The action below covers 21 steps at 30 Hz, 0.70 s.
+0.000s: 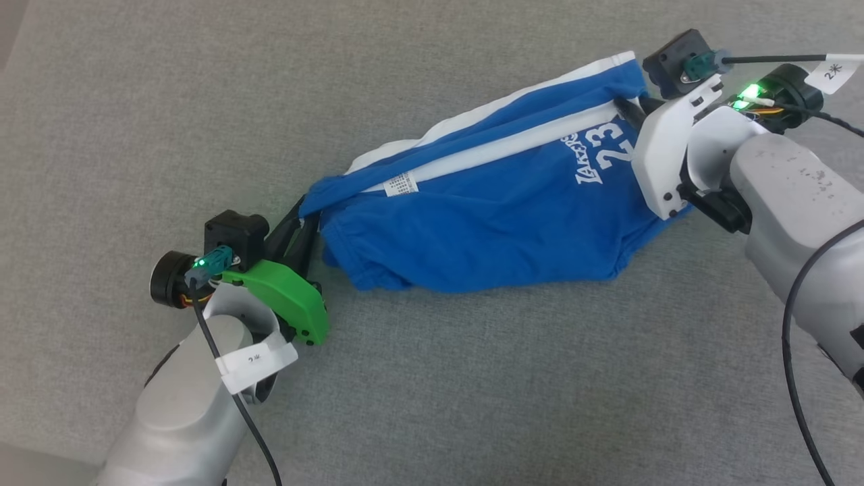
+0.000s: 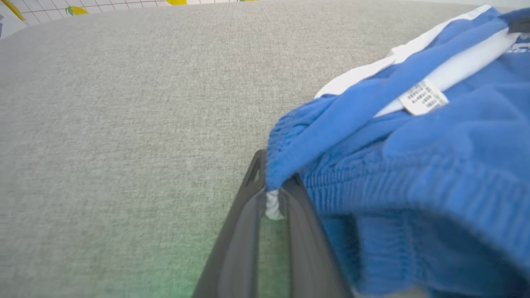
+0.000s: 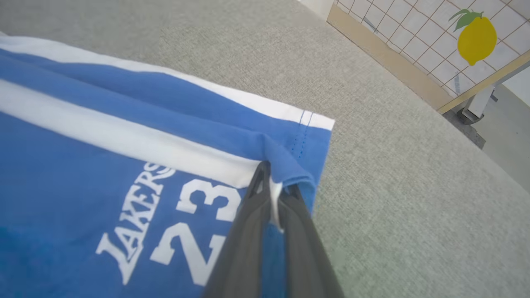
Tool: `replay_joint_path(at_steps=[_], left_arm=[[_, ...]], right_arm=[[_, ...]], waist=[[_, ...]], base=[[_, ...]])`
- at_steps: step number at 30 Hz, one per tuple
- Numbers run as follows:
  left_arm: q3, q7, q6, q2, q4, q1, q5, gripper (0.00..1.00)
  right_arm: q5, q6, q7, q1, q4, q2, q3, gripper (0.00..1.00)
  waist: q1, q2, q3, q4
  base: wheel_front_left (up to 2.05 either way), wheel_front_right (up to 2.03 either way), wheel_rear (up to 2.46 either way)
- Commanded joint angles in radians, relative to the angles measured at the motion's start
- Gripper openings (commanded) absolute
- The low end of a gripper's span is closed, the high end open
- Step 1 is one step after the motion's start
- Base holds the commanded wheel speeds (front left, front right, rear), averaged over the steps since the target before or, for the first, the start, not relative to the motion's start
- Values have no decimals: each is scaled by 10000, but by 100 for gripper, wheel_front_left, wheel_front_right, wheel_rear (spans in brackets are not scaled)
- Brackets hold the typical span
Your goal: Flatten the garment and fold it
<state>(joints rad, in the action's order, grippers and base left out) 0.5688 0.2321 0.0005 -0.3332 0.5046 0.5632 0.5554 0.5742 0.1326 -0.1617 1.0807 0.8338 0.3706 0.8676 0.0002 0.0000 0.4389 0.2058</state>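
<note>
My left claw point(image 1: 305, 208) was pinched shut on the waistband end of the shorts point(image 1: 486, 216). My right claw point(image 1: 626, 108) was pinched shut on the hem corner by the white stripe. The shorts ran stretched between the two, sagging in the middle over the grey tabletop point(image 1: 202, 101); I couldn't tell if they were lifted clear of it.

Progress, my call: early. Both ends were gripped for spreading, but the cloth was bunched at the waistband and wrinkled along the lower edge. The shorts were already doubled lengthwise, one leg over the other. Left to do: lay flat, smooth, fold.

Count: one pair of shorts, two claws, one small white tag point(image 1: 401, 183), one lettering-and-number print point(image 1: 601, 158).
</note>
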Motion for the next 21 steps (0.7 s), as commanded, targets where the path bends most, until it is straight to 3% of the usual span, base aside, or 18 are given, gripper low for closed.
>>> replay_joint_path(at_steps=[1, 3, 4, 5, 6, 7, 8, 13, 17, 21], left_arm=[[-17, 77, -56, -15, 131, 74, 33, 0], [10, 117, -53, 9, 228, 45, -9, 3], [41, 140, -35, 19, 260, 24, -65, 47], [54, 167, 38, 13, 254, 12, -160, 100], [45, 190, 106, 25, 255, -41, -204, 100], [63, 203, 158, 20, 248, -94, -262, 100], [84, 219, 240, 7, 206, -173, -346, 100], [23, 275, 731, -49, -530, -666, -710, 100], [-342, 291, 1370, -294, -1826, -1296, -1169, 100], [-906, 293, 2139, -581, -3374, -2101, -1737, 100]], right_arm=[[162, -19, 131, 187, 194, -32, 111, 0], [260, -19, 366, 255, 443, -53, 270, 0], [361, -19, 446, 250, 552, -88, 371, 0], [470, -19, 476, 239, 615, -114, 450, 0], [585, -19, 511, 233, 646, -128, 583, 9], [644, -19, 531, 231, 643, -116, 729, 62], [727, -19, 516, 229, 599, -80, 945, 100], [1211, -19, 763, 379, 270, 396, 1488, 100], [1651, -19, 639, 548, -93, 988, 1837, 100], [2178, -19, -455, 820, -493, 1697, 2388, 100]], waist=[[-2, 0, 8, 60], [-2, 0, -139, 38], [-2, 0, -257, 30], [-2, 0, -359, 24], [-2, 0, -509, 10], [-2, 0, -643, -5], [-2, 0, -804, -22], [-2, 0, -1554, 39], [-2, 0, -2061, 209], [-2, 0, -2272, 490]], base=[[0, 0, 0], [0, 0, 0], [0, 0, 0], [0, 0, 0], [0, 0, 0], [0, 0, 0], [0, 0, 0], [0, 0, 0], [0, 0, 0], [0, 0, 0]])
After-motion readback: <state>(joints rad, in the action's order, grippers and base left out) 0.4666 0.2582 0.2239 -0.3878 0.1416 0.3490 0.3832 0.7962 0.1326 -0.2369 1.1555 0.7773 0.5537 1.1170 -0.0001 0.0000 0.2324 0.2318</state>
